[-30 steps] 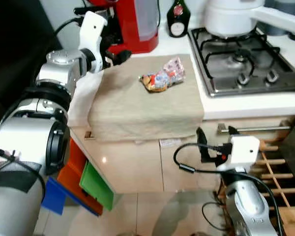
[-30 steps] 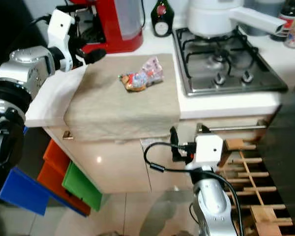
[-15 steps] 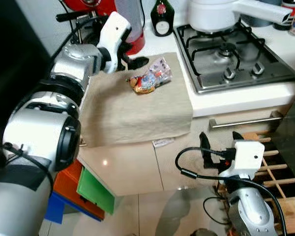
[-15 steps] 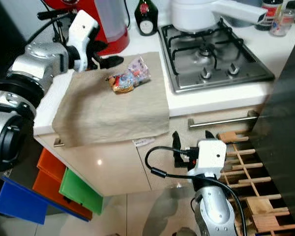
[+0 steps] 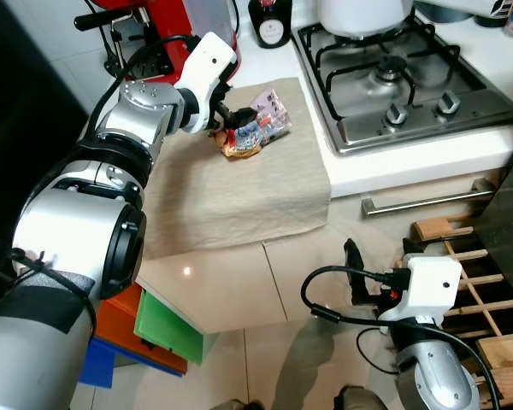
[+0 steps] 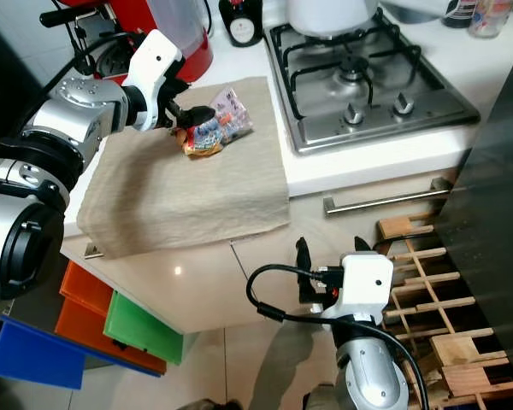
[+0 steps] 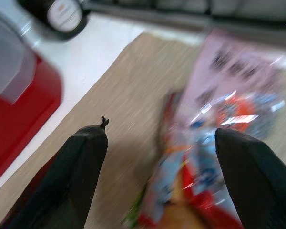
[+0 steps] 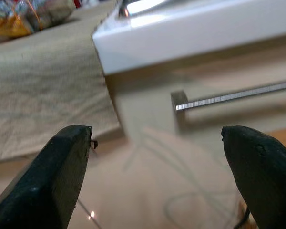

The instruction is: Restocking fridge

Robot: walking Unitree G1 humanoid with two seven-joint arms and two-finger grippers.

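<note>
The left gripper [image 5: 229, 130] is extended over the counter with fingers spread, one to each side of the snack bag [image 5: 255, 132], not clamped on it. The bag lies on a beige cloth [image 5: 231, 201] covering the countertop, near the cloth's far edge, between a red appliance [image 5: 167, 26] and the gas hob [image 5: 402, 77]. A dark bottle [image 5: 272, 17] stands beyond the cloth. The right gripper [image 8: 157, 162] hangs low before the cabinet front, fingers wide apart and empty, facing a metal drawer handle [image 8: 233, 98].
</note>
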